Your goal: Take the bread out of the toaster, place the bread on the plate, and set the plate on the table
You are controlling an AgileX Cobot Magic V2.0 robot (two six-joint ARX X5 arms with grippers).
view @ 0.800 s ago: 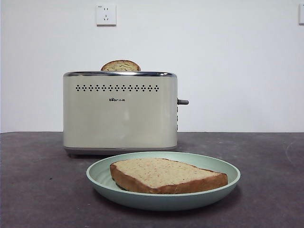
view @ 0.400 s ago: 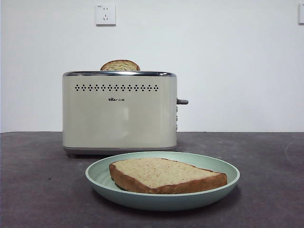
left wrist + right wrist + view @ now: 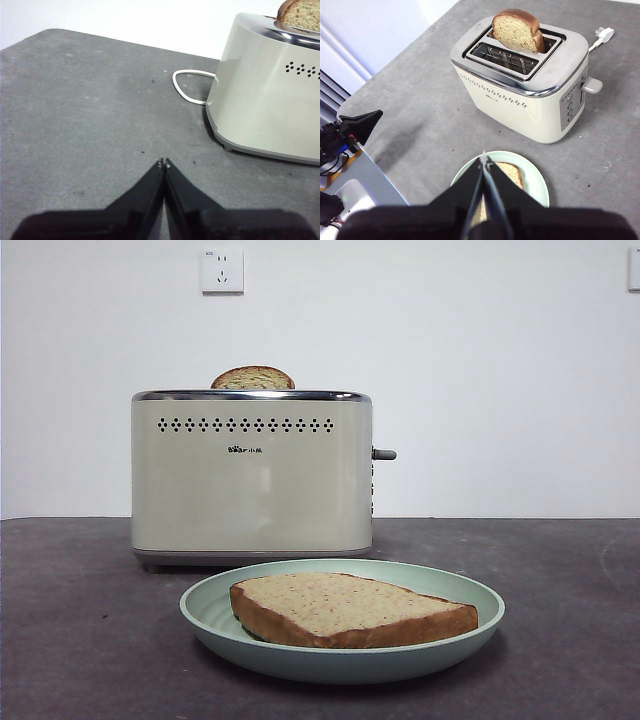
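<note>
Bread flat on plate on bench, before toaster; nothing moved since earlier frame. Left gripper and right gripper: jaws pressed together, empty.

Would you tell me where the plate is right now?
In the front view the plate sits on the table, directly before the toaster, with the bread lying flat on it.

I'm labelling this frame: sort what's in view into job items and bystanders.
Job items: bread lying on the plate; toaster; table.
Bystanders: second slice standing in the toaster's slot; white power cord; wall socket; both grippers, left and right, shut and empty.
</note>
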